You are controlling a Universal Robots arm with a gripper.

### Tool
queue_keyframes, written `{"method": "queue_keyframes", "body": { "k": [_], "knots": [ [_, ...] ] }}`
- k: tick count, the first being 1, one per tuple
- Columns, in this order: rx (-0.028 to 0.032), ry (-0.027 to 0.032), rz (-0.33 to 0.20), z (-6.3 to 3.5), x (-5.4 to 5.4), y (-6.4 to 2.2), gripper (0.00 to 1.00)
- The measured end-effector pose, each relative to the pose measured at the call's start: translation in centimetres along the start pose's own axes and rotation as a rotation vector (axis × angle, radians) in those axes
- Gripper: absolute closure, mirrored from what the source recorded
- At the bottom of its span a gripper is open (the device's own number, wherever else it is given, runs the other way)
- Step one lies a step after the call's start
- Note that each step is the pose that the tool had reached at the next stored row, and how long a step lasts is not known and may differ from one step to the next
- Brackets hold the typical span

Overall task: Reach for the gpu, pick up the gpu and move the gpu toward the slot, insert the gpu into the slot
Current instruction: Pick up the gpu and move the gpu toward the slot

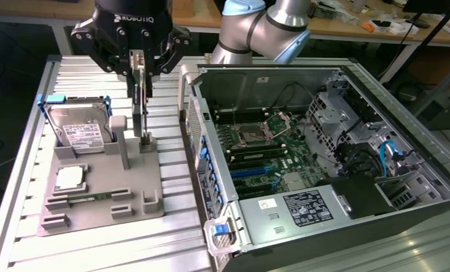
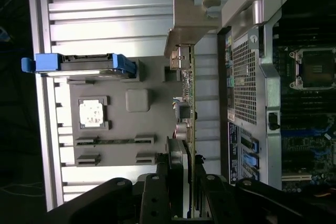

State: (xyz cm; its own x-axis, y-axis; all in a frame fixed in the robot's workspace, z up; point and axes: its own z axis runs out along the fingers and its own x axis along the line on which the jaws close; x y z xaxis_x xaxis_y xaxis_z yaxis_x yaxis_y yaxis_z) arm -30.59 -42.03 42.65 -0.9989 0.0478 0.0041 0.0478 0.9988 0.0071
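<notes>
A: What is the gripper (image 1: 139, 72) (image 2: 190, 167) doing?

B: It is clenched on the gpu (image 1: 141, 105) (image 2: 191, 108), one finger on each flat face. The card hangs edge-on and upright beneath it.

A: Where is the card's lower end?

B: Down among the upright posts of the grey holder tray (image 1: 96, 211) (image 2: 152, 80). I cannot tell whether it is seated there or just lifted clear. In the wrist view its silvery bracket (image 2: 188, 22) is at the end away from the fingers.

A: And around it?

B: The tray lies on the bench (image 1: 25, 226) toward the edge at the exterior view's left. It also carries the hard drive (image 1: 77, 129) (image 2: 84, 65) and the processor chip (image 1: 69, 178) (image 2: 92, 114). The open computer case (image 1: 209, 170) stands just beside the tray, on the exterior view's right.

A: The slot?

B: The slot (image 1: 249, 170) is a blue strip on the motherboard inside the case, well apart from the card.
</notes>
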Motion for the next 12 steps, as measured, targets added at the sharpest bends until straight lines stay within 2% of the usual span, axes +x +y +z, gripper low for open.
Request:
{"method": "queue_keyframes", "body": {
  "k": [4, 12],
  "knots": [
    [0.0016, -0.0004, 0.001, -0.72, -0.2, 0.03, 0.72],
    [0.0030, -0.0002, 0.002, -1.10, -3.0, 0.15, 0.72]
  ]
}}
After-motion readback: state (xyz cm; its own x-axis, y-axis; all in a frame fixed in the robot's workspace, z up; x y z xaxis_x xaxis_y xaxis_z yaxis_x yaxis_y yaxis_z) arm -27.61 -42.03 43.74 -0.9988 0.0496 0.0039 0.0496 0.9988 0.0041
